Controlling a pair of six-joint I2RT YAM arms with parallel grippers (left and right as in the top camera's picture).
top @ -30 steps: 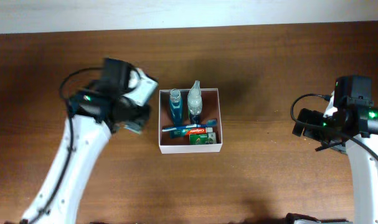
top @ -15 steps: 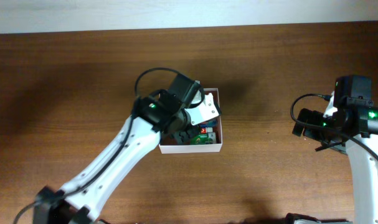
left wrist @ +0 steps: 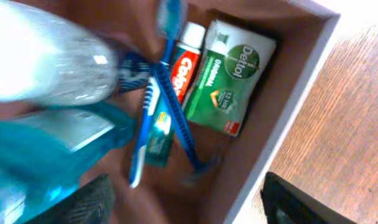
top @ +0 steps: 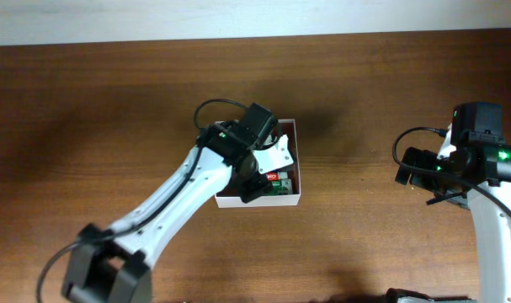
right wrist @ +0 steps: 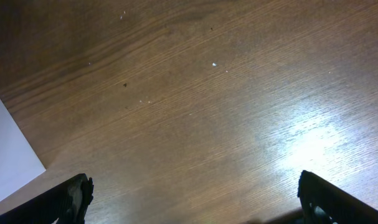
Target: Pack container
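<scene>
Hovering over the brown wooden table (top: 112, 101), I am holding my left gripper (top: 253, 175) above the container (top: 298, 160), which is sitting near the table's middle. My left fingers (left wrist: 89, 202) are standing apart with nothing between them, 1 over the container's reddish-brown floor and the other out past its white wall (left wrist: 297, 93), over bare wood. My right gripper (top: 409, 168) is hanging well apart from the container, near the table's right side, and its fingers (right wrist: 73, 196) are also spreading wide over bare wood, gripping nothing.

The container is holding several things. A blue bottle (left wrist: 45, 149) and a clear bottle (left wrist: 45, 62) are lying side by side, blurred and close to my left wrist camera. A green carton (left wrist: 229, 81) is lying flat near the white wall. A red-and-white toothpaste tube (left wrist: 184, 65) is lying just beside the carton, and a blue toothbrush (left wrist: 176, 118) is slanting across the tube.
</scene>
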